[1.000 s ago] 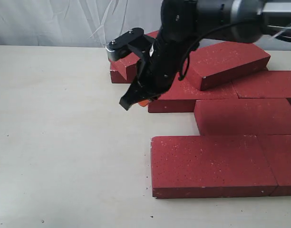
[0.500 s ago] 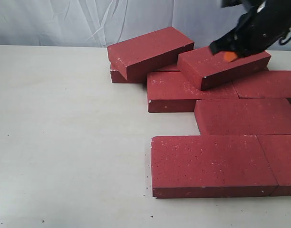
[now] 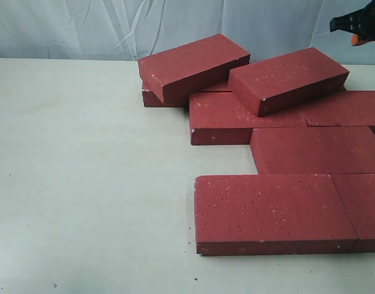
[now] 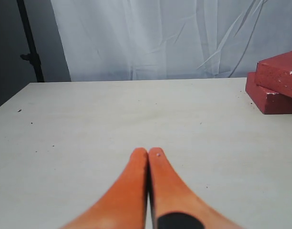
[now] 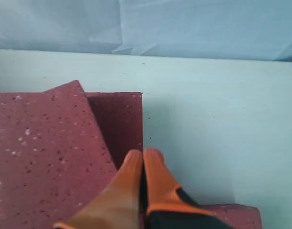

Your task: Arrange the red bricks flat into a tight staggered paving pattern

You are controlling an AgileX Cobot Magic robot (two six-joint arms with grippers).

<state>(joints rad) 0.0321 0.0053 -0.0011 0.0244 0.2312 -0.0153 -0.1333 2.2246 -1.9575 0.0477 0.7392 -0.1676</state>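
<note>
The red bricks (image 3: pixel 273 211) were mostly laid flat, staggered; two tilted bricks (image 3: pixel 288 78) below the right end effector (image 5: pixel 142 153) were yet to be flattened. It and the left end effector (image 4: pixel 148 151) were closed, empty.

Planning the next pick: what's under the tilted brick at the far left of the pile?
Another red brick lies beneath the tilted brick; its left end and a strip between the two tilted bricks show, the rest is covered.
</note>
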